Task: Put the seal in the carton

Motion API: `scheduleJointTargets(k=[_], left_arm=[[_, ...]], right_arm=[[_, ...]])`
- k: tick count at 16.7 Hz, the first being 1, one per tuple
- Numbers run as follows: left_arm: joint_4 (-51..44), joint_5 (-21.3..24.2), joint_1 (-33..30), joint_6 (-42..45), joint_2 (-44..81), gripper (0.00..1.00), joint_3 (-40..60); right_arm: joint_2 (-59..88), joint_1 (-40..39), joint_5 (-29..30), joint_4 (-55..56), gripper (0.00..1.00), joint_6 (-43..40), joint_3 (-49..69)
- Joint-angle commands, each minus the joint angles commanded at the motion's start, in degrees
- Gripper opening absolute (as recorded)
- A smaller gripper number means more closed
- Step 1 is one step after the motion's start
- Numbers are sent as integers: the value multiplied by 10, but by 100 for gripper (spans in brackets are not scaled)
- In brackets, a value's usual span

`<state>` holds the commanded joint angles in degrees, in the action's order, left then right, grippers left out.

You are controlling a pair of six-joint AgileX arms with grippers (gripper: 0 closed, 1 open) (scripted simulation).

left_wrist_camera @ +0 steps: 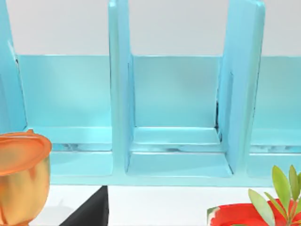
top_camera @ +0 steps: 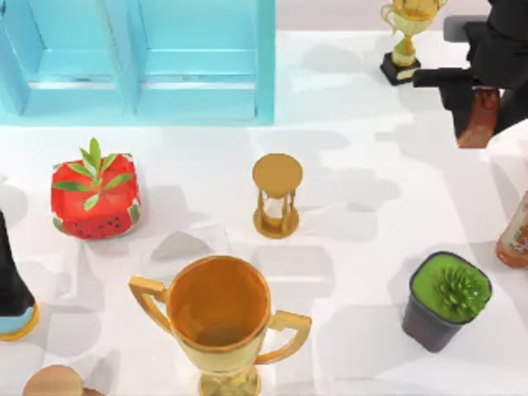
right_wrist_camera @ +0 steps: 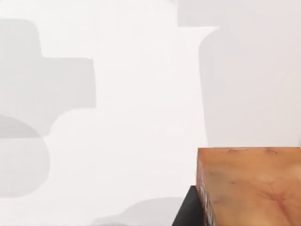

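The seal [top_camera: 480,124], a glossy reddish-brown stone block, hangs above the table's far right with my right gripper [top_camera: 472,106] shut on it. The right wrist view shows the seal [right_wrist_camera: 249,186] close up over bare white table, one black finger [right_wrist_camera: 188,214] against its side. The carton [top_camera: 264,66] is a light blue box with upright dividers at the far left and middle, well to the left of the seal. My left arm is parked at the near left, and its wrist view faces the carton's compartments [left_wrist_camera: 120,94]; a black gripper part [left_wrist_camera: 91,212] shows at the frame's edge.
An hourglass [top_camera: 277,196] stands mid-table between seal and carton. A large gold trophy [top_camera: 219,318] is at the front, and a small trophy [top_camera: 406,37] stands beside the right arm. Also here are a potted succulent [top_camera: 445,299], a red watermelon-patterned pot with a leafy plant and an orange-brown bottle [top_camera: 516,231].
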<state>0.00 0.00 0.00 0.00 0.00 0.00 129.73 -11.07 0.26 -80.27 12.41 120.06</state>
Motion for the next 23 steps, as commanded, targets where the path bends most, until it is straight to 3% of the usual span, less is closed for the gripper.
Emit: scheduleJointTargets(k=[5,15,23], left_arm=[[0,0,0,0,0,100,0],[0,0,0,0,0,100,0],[0,0,0,0,0,100,0]], right_arm=[[-24,38,-1,2,0,-39,-29],[-214,340,-2,16,0,-346,-232],[-235,366,-2,28,0,-372,-266]])
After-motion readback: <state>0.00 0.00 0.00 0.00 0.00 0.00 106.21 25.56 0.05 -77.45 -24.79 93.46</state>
